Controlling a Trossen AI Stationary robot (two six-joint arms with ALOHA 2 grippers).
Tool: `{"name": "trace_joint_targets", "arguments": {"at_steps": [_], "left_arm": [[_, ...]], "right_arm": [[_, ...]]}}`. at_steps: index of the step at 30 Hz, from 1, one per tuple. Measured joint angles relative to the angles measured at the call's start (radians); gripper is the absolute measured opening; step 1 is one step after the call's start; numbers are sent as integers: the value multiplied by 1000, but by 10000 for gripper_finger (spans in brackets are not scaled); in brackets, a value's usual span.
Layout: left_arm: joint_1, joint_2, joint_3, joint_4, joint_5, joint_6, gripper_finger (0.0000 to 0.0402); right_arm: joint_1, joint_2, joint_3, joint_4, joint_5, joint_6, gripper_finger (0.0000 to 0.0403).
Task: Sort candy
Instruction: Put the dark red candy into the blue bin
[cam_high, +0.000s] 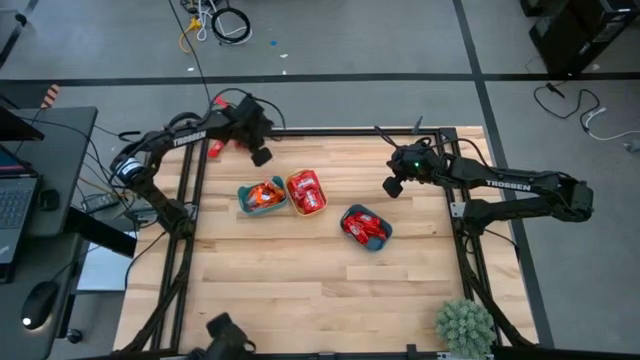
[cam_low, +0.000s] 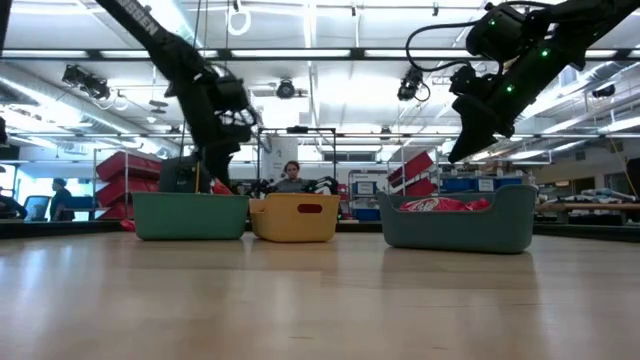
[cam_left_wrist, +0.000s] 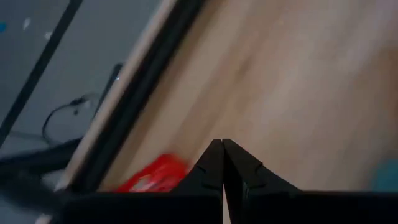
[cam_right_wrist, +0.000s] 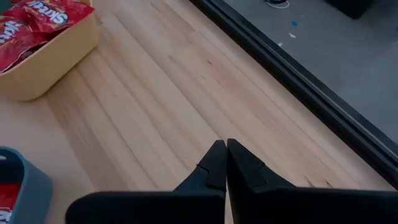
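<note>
Candy (cam_right_wrist: 37, 18) reading "Skittles" in yellow bowl (cam_right_wrist: 59, 62), arms lettered "TROSSEN"

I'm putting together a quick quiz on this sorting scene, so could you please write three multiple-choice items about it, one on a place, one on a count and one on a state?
1. Where does the yellow bowl stand?
A. between the teal bowl and the blue bowl
B. alone at the table's near edge
C. on the floor

2. How many bowls hold candy?
A. one
B. two
C. three

3. How do the right gripper fingers stand?
A. wide open
B. shut with nothing between them
C. shut on a bowl

Answers:
1 A, the high view shows it touching the teal bowl, with the blue one farther right.
2 C, wrappers show in all three from above.
3 B, the right wrist view shows the fingertips together over bare table.
</note>
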Motion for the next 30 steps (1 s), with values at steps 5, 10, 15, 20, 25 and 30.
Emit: {"name": "trace_joint_targets", "arguments": {"at_steps": [5,10,15,20,25,30], "left_arm": [[94,21,0,0,-9,114,3],[107,33,0,-9,-36,351,23],[107,83,0,-31,-64,399,57],[107,173,0,-59,-133,398,92],[106,242,7,-16,-162,396,116],[101,255,10,-4,-199,398,113]], "right_arm": [[0,0,0,0,-16,-4,0],[0,0,0,-1,-22,-7,0],[0,0,0,-1,-22,-7,0],[0,0,0,-1,-22,-7,0],[0,0,0,-1,-22,-7,0],[0,0,0,-2,-22,-7,0]]}}
